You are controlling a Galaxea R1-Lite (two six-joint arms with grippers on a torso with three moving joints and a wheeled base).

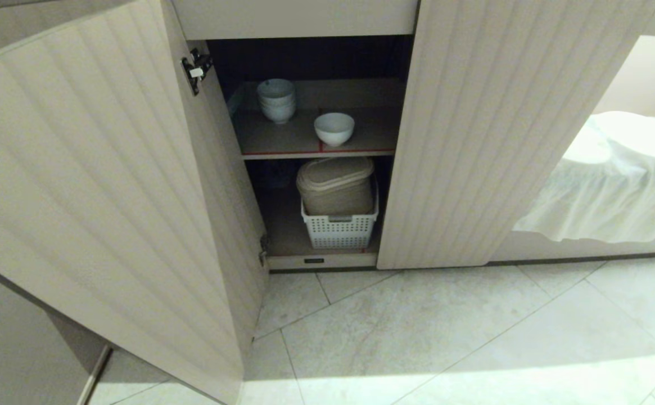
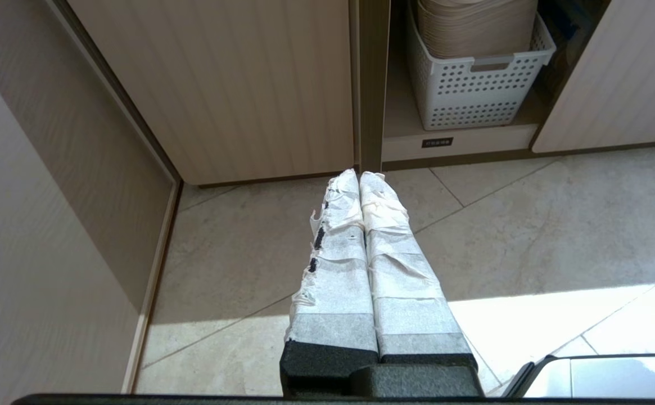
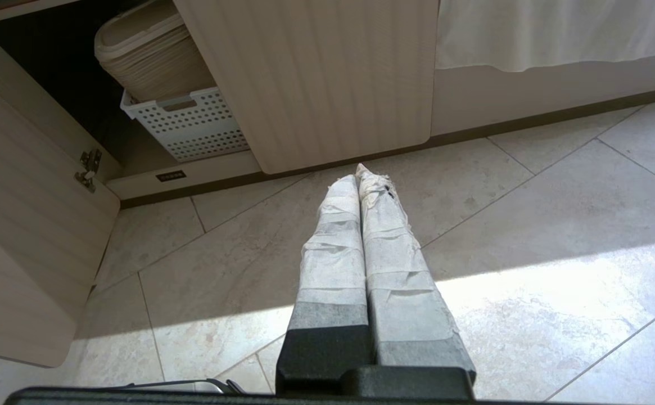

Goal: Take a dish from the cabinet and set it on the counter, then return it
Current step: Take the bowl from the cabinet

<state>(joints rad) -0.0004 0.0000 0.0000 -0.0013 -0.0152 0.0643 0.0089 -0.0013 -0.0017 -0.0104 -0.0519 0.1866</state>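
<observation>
The cabinet stands with the left ribbed door swung open. On its red-edged upper shelf sits the dish, a small white bowl, alone near the front. A stack of similar white bowls stands behind it to the left. The counter is out of view. Neither arm shows in the head view. My left gripper is shut and empty, hanging low above the floor tiles in front of the left door's edge. My right gripper is also shut and empty, above the floor before the right door.
On the bottom shelf a white perforated basket holds a beige lidded container. The open left door and right door flank the opening. White cloth hangs at the right. Tiled floor lies below.
</observation>
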